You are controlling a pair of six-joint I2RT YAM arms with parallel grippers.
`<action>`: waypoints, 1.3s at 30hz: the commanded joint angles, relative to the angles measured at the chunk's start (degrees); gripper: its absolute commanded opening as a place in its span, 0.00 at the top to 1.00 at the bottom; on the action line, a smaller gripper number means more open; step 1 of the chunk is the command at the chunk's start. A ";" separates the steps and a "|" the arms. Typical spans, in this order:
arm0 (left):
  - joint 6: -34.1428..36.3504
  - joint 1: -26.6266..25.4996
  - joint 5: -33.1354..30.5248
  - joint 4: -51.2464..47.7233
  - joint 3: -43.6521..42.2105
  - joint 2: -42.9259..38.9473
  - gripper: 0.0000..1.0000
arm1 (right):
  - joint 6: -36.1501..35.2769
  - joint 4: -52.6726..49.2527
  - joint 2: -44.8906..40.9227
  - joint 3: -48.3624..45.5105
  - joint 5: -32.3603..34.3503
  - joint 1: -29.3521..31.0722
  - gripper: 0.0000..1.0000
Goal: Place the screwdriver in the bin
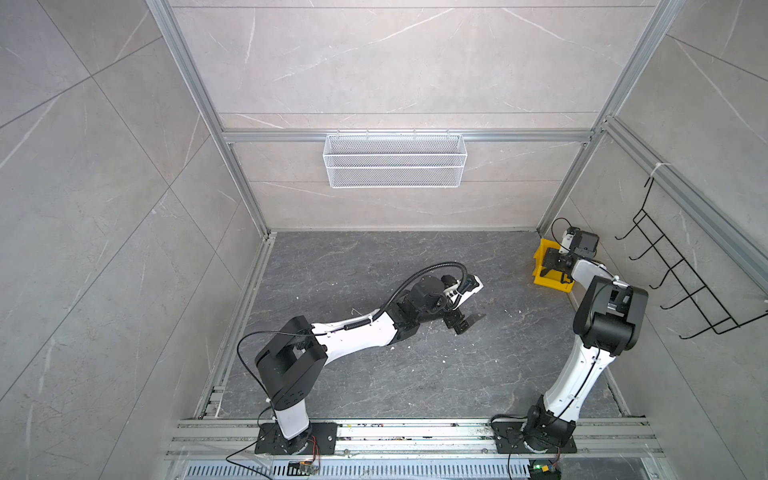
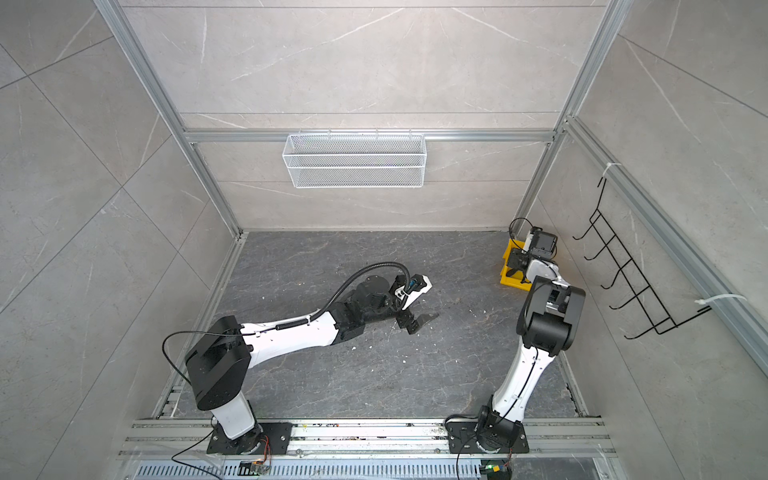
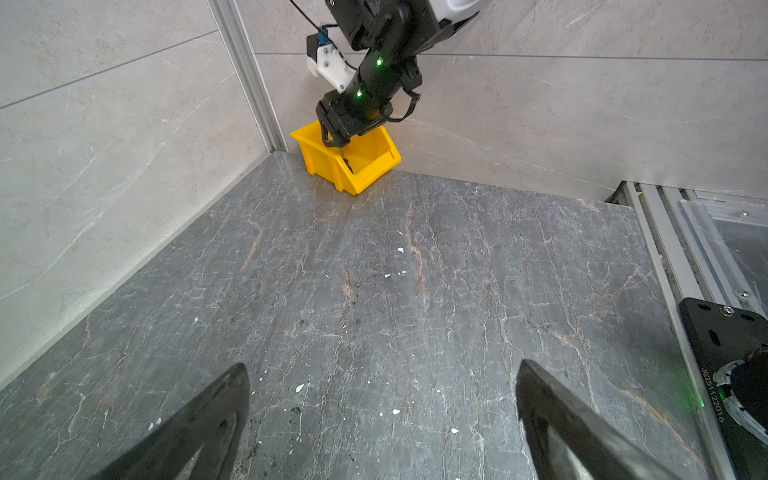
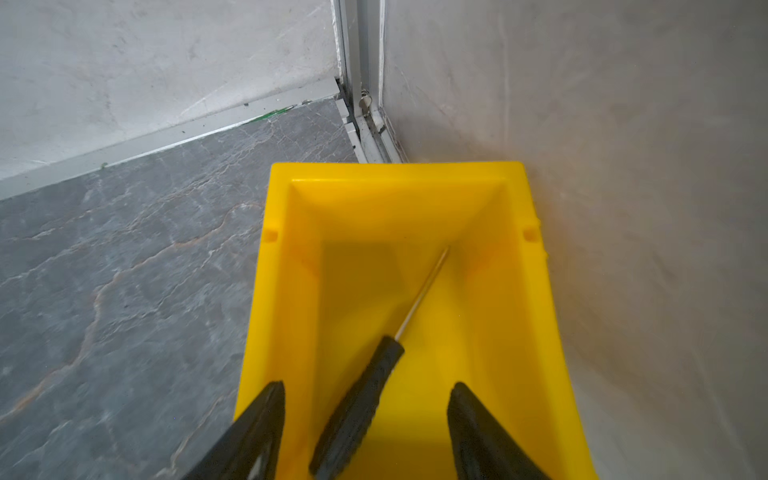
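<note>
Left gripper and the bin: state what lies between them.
Between the left gripper and the bin, only bare flecked tabletop, per the left wrist view.

A table [image 1: 374, 270] fills the floor of a walled cell. The bin [image 1: 544, 279] sits on the table in its far right corner, against the right wall. The screwdriver [image 4: 370, 390] lies slanted inside the bin, shaft toward the bin's back, handle between the parted fingers of the right gripper [image 4: 365, 386], touching neither. The left gripper [image 1: 465, 324] is near the table's middle, well left of the bin. A wire-mesh basket [image 1: 395, 160] hangs on the back wall above the table. A wire hook rack [image 1: 681, 282] hangs on the right wall.
</note>
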 commanded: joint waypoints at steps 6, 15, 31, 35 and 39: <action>-2.16 0.32 -1.39 8.87 -2.87 -3.17 0.00 | 5.18 11.41 -18.75 -18.19 -6.82 0.90 0.12; -7.01 6.63 -0.18 13.80 -11.32 -7.72 0.00 | 8.60 21.20 -35.95 -41.86 -10.38 4.76 0.04; -4.21 32.46 -12.85 3.68 -39.56 -36.62 0.00 | 7.72 42.44 -41.69 -63.81 0.90 21.90 0.01; -3.43 38.46 -17.46 1.61 -45.14 -43.62 0.01 | 5.55 44.60 -39.87 -63.91 2.35 24.10 0.01; -1.55 43.41 -23.66 4.23 -50.57 -46.21 0.01 | 3.88 48.15 -37.26 -63.98 2.84 25.12 0.01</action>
